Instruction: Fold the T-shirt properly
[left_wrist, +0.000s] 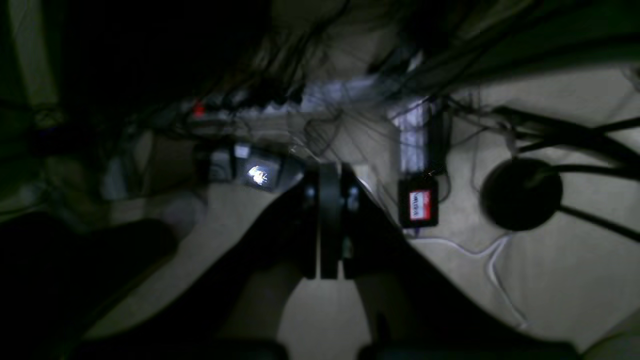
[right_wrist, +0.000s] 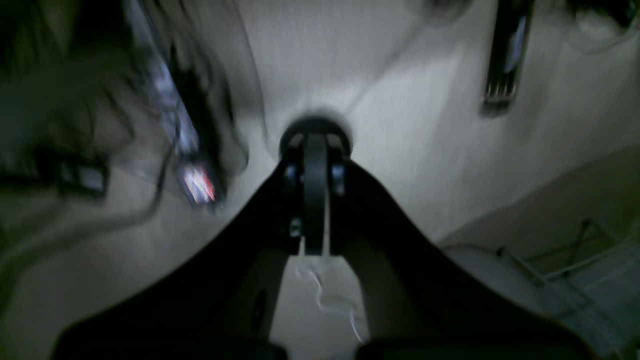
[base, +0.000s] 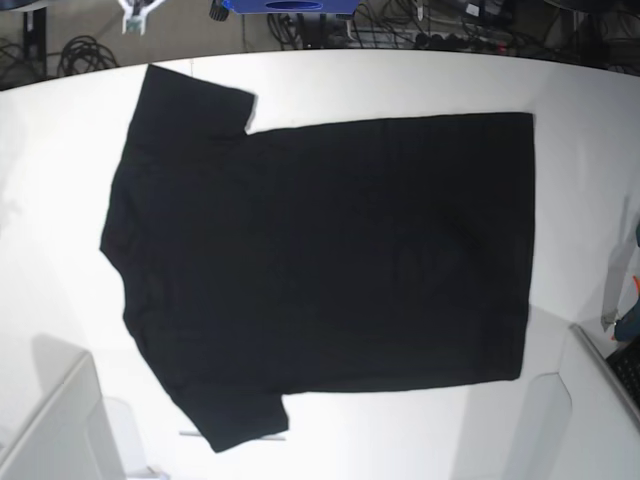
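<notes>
Fingers first: in our left wrist view the left gripper (left_wrist: 322, 225) has its dark jaws pressed flat together with nothing between them, and it looks out over a pale floor strewn with black cables (left_wrist: 575, 135), a black round stand base (left_wrist: 521, 194) and a small black box with a red and white label (left_wrist: 419, 204). No cloth shows in this view.

From the right wrist view, blurred, the right gripper (right_wrist: 315, 210) is likewise clenched on nothing, facing a pale surface with a thin white cord (right_wrist: 325, 295) below it; no cloth shows here either.

Our base view shows the large black short-sleeved cloth T-shirt (base: 330, 250) spread flat, plain side up, across the middle of the white table (base: 50, 200), its sleeves toward the table's left edge, one near the far left corner and one near the front edge, and its hem toward the right edge. Neither gripper appears over the table, so the shirt lies well apart from both sets of fingers.

We judge that folding has not begun. Next we would need to bring both arms down over the table, part the jaws, and pinch the cloth along one side for the first fold.
</notes>
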